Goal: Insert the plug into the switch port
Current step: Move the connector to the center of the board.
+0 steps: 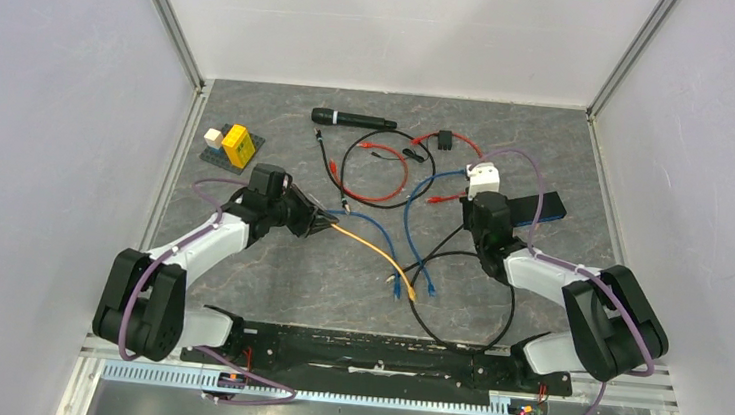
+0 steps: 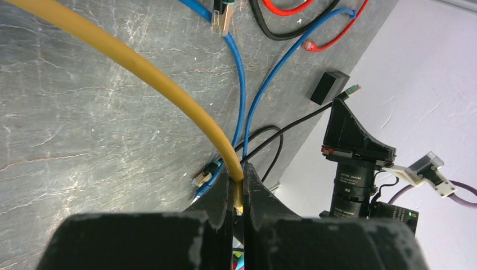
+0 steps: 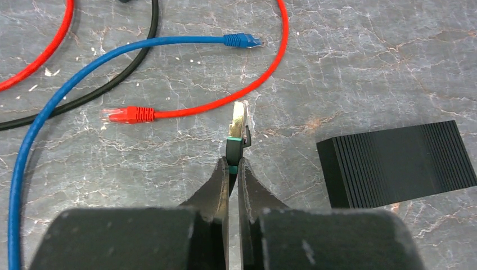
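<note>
My right gripper [image 3: 233, 164] is shut on the boot of a black cable's plug [image 3: 238, 121]. The metal-clad plug sticks out past the fingertips, above the table. My left gripper [image 2: 238, 173] is shut on the end of an orange cable [image 2: 140, 67], which trails right across the table [image 1: 372, 249]. In the top view the left gripper [image 1: 320, 223] is left of centre and the right gripper [image 1: 475, 201] is right of centre. The left wrist view shows the right gripper [image 2: 344, 109] with the plug [image 2: 352, 89] at its tip. The pale box with the switch port shows in no view.
A black ribbed block [image 3: 394, 163] lies just right of my right gripper, also in the top view [image 1: 542, 207]. Loose red [image 3: 126, 115], blue [image 3: 239, 40] and black cables cross the middle. A black microphone [image 1: 351, 119] and a yellow-and-white block set [image 1: 231, 144] lie at the back.
</note>
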Robot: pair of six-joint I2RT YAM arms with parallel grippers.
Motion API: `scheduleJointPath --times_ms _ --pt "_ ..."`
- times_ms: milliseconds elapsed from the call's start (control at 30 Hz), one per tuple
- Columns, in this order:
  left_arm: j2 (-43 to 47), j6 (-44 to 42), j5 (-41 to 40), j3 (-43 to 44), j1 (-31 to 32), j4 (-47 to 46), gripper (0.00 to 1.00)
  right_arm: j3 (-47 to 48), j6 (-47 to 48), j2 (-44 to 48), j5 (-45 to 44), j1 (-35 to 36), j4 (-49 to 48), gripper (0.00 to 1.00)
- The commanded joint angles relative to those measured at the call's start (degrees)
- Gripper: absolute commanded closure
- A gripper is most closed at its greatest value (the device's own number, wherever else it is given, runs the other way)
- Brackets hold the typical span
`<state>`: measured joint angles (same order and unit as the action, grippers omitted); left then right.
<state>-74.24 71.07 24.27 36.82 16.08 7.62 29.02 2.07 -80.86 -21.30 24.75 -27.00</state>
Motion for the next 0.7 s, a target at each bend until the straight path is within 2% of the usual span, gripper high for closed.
scheduleJointPath --times_ms 0,133,533,667 --pt "1.15 -4.49 1.61 0.74 -1.16 1.22 0.98 2.18 2.64 1.05 -1.78 -0.69 -0.04 1.0" --pt "-0.01 -6.68 1.49 0.04 -2.38 1.86 0.98 4.83 4.56 0.57 -4.82 -2.97 2.06 1.0" --pt "-4.09 -9.07 2.46 0.36 -2.8 -0.13 0.98 8.43 10.14 4.52 8.69 -4.59 0.37 1.0" --pt "-4.82 -11.05 1.92 1.42 -2.8 1.83 0.98 10.99 14.04 4.08 4.71 -4.62 1.35 1.0"
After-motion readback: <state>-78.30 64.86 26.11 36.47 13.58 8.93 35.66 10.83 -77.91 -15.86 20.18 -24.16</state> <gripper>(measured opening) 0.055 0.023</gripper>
